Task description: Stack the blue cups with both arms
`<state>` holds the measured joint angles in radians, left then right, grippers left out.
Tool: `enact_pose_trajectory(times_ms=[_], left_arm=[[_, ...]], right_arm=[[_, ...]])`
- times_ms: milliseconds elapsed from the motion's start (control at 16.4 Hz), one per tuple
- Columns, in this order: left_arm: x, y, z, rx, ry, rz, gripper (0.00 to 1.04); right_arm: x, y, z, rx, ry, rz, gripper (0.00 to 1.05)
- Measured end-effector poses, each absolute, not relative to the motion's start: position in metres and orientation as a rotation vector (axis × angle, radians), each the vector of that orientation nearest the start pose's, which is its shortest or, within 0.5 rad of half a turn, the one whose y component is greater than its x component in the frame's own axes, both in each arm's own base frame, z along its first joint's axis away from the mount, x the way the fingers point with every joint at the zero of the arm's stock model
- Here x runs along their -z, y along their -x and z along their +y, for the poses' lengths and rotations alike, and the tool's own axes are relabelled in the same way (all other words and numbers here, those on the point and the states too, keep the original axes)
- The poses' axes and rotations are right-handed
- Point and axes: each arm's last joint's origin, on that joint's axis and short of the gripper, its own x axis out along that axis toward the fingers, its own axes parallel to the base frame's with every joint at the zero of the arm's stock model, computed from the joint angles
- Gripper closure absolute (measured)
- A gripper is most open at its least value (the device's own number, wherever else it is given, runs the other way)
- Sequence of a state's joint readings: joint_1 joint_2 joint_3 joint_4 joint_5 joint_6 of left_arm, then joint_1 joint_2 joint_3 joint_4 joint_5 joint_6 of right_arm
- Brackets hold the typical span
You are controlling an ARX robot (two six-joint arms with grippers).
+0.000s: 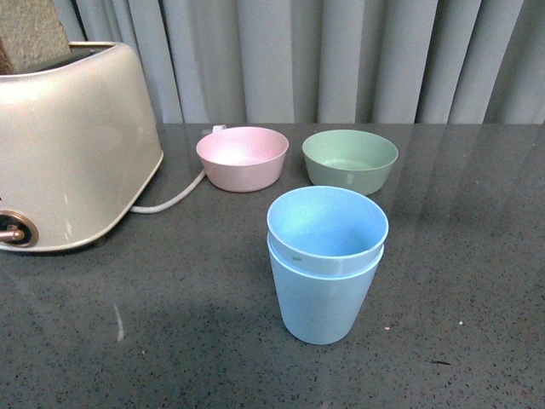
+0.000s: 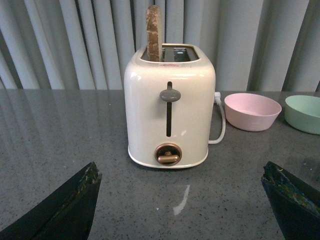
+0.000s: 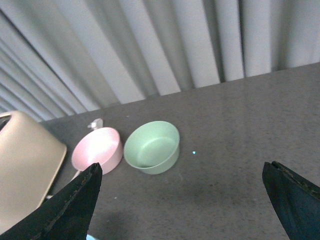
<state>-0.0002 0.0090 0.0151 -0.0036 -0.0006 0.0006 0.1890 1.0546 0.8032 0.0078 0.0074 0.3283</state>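
Observation:
The two light blue cups (image 1: 325, 264) stand upright in the middle of the dark table, one nested inside the other, in the front view. Neither arm shows in the front view. My left gripper (image 2: 182, 200) is open and empty above the table, facing the toaster. My right gripper (image 3: 182, 200) is open and empty above the table, in front of the bowls. A sliver of light blue (image 3: 91, 237) shows at the right wrist view's edge.
A cream toaster (image 1: 68, 145) with a slice of bread (image 2: 154, 32) stands at the left, its white cord (image 1: 170, 200) trailing right. A pink bowl (image 1: 243, 158) and a green bowl (image 1: 350, 160) sit behind the cups. Grey curtains hang behind the table.

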Motion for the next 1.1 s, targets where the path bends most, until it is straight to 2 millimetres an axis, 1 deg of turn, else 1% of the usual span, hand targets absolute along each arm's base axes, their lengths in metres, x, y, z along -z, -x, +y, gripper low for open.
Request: enact_pose_trajectory(times_ms=[61,122,244,366,427,487,548,609,670,731,792,914,975,1036,1097], left_arm=[[-0.168,-0.097,0.0,0.0,-0.001,-0.002,0.07],[-0.168,-0.097,0.0,0.0,0.0,-0.002,0.07],[-0.168,-0.097,0.0,0.0,0.0,-0.002,0.07],[-0.168,-0.097,0.0,0.0,0.0,-0.002,0.07],[-0.168,-0.097,0.0,0.0,-0.001,-0.002,0.07],[-0.168,-0.097,0.0,0.0,-0.001,-0.002,0.07],[-0.168,-0.097,0.0,-0.001,0.0,-0.002,0.07],[-0.168,-0.097,0.0,0.0,0.0,-0.003,0.07],[-0.168,-0.097,0.0,0.0,0.0,-0.002,0.07],[-0.168,-0.097,0.0,0.0,-0.001,-0.002,0.07],[-0.168,-0.097,0.0,0.0,0.0,-0.003,0.07],[-0.168,-0.097,0.0,0.0,0.0,-0.002,0.07],[-0.168,-0.097,0.0,0.0,-0.001,-0.002,0.07],[-0.168,-0.097,0.0,-0.001,0.0,-0.002,0.07],[-0.168,-0.097,0.0,-0.001,0.0,-0.002,0.07]], right_arm=[[-0.298,-0.219,0.032,-0.087,-0.309,0.238,0.06],[-0.288,-0.207,0.025,-0.044,-0.308,0.223,0.06],[-0.269,-0.179,0.018,0.038,-0.281,0.179,0.06],[-0.255,-0.163,0.014,0.067,-0.262,0.138,0.08],[-0.246,-0.153,0.01,0.018,-0.189,0.028,0.2],[-0.23,-0.139,0.001,0.003,-0.1,0.013,0.35],[-0.218,-0.13,-0.001,0.023,-0.065,0.028,0.46],[-0.21,-0.123,-0.001,0.009,-0.044,0.04,0.55],[-0.206,-0.117,0.0,-0.001,-0.031,0.039,0.64],[-0.201,-0.11,0.0,0.0,-0.023,0.01,0.79],[-0.201,-0.109,0.0,0.0,-0.02,-0.01,0.9],[-0.196,-0.108,0.0,0.0,-0.01,-0.006,1.03],[-0.19,-0.104,0.0,0.001,-0.009,0.034,1.03],[-0.185,-0.1,0.0,0.0,-0.009,0.038,1.03],[-0.183,-0.098,0.0,0.0,-0.008,0.012,1.03]])
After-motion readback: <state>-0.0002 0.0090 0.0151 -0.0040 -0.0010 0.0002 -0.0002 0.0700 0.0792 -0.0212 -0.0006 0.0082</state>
